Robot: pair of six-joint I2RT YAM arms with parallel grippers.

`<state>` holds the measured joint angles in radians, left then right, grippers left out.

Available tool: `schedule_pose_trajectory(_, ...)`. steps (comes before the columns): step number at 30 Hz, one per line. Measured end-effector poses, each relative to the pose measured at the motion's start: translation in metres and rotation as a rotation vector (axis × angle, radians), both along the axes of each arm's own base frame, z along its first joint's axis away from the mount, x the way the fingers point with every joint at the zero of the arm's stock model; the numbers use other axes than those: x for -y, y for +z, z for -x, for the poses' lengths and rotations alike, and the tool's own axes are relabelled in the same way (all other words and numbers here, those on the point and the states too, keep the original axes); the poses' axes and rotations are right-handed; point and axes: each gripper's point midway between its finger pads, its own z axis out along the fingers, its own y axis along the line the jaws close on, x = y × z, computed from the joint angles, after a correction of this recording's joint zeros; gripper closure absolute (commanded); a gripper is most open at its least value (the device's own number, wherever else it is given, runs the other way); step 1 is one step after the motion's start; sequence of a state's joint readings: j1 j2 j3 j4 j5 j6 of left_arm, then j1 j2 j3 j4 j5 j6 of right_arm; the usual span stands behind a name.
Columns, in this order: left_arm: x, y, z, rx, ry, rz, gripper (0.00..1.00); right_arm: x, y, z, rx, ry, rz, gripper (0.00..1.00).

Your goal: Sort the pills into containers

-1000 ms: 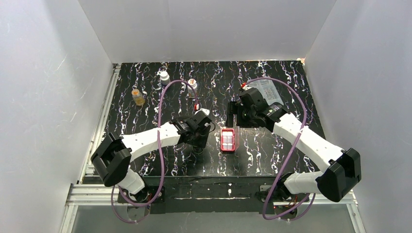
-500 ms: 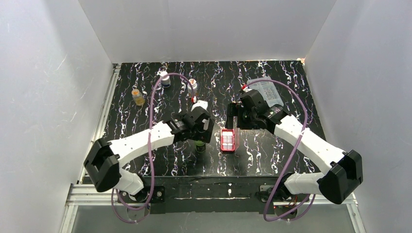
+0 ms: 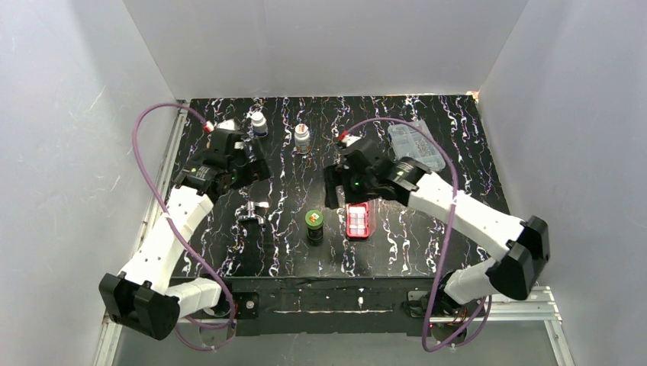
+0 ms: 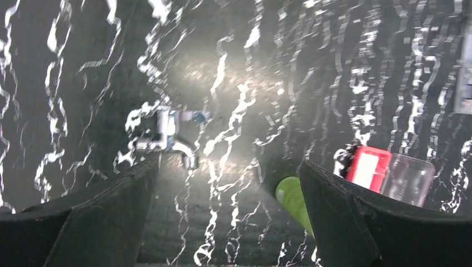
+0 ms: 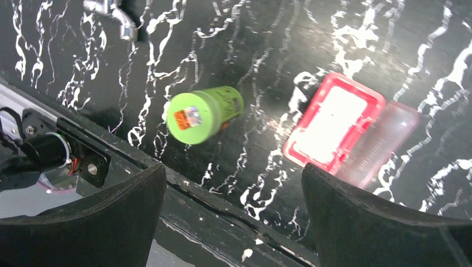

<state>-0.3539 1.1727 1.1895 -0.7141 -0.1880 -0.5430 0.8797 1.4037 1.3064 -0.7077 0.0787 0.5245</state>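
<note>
R pincer (image 5: 234, 167) is wide open w/ nothing in it; L pincer (image 4: 229, 162) is wide open & empty too; the red case (image 3: 357, 219) lies flat on the table (image 3: 290, 259) near the front edge, about mid-way across; its clear lid (image 5: 384, 142) is flipped open & lies flat beside it, so the whitish slots (image 5: 333, 125) face up; they look bare, tho the glare is too strong to be sure; no loose pills show anywhere; a green bottle (image 3: 313, 225) stands up just L of the case, not touching it, cap on; I guess the pills are in there, but can't see inside; the key thing: seen from above, the case sits just in front of the R pincer, toward the arm bases & a bit to its R; the bottle sits in front too, a bit to its L; so the R pincer hangs just behind the gap btw them; the case's long side runs front-to-back; L pincer is well apart, up by the table's L edge near a white-cap bottle (image 3: 259, 122), w/ a small metal bit (image 3: 252, 212) btw it & the green bottle; so the R arm is much nearer to case & bottle; next step prob needs the bottle picked up & its cap off; R pincer would need only a short move fwd & L; watch out: the bottle looks thin & could tip onto the open case.
</note>
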Motion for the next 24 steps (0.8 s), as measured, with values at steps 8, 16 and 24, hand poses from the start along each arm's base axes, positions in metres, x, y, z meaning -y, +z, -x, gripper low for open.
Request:
schedule_pose_trajectory(8, -0.028, -0.048, 0.032, -0.153, 0.079, 0.076, 0.02, -0.051, -0.033, 0.013, -0.039, 0.146, 0.142, 0.03)
schedule_pose_trajectory(16, -0.032, -0.034, 0.033, -0.097, 0.073, 0.112, 0.02, -0.057, -0.061, 0.017, -0.079, 0.193, 0.259, 0.04)
schedule_pose_trajectory(24, -0.025, -0.041, 0.037, -0.111, 0.039, 0.142, 0.02, -0.064, -0.065, 0.021, -0.081, 0.215, 0.27, 0.09)
